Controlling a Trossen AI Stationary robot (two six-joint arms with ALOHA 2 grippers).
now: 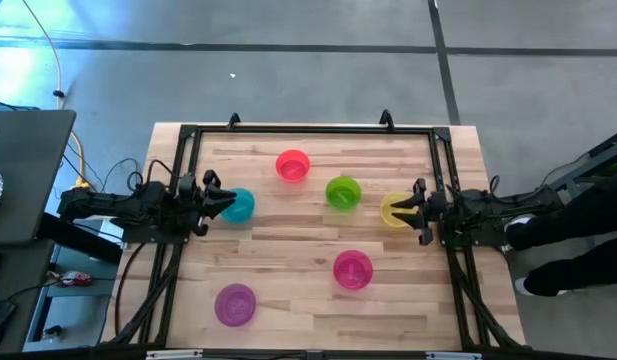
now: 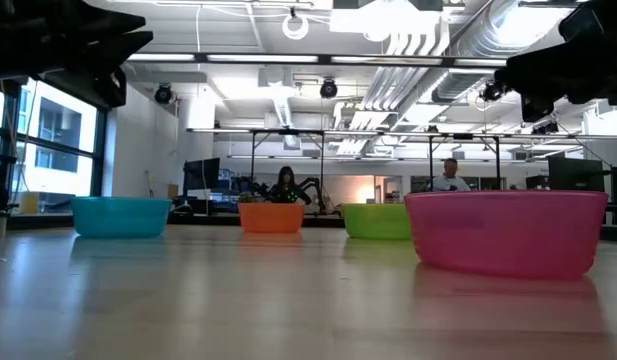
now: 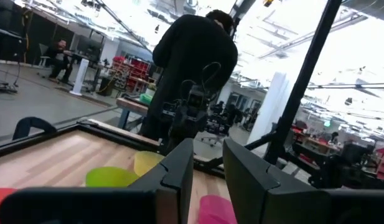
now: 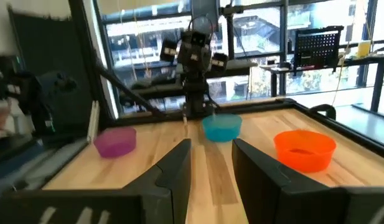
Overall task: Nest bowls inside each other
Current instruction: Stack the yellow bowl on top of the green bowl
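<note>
Six small bowls rest on their bases on the wooden table: orange, green, yellow, teal, magenta-pink and purple. My left gripper is open and hovers at the teal bowl's left rim. My right gripper is open and hovers over the yellow bowl's right side. The low view shows both arms raised well above the table. The left wrist view looks past the open left gripper at the yellow bowl and green bowl. The right gripper faces the teal bowl.
A black tube frame borders the tabletop on its far, left and right sides. A person in dark clothes stands beyond the table's right edge, behind my right arm, also seen as a person. Bare wood lies between the bowls.
</note>
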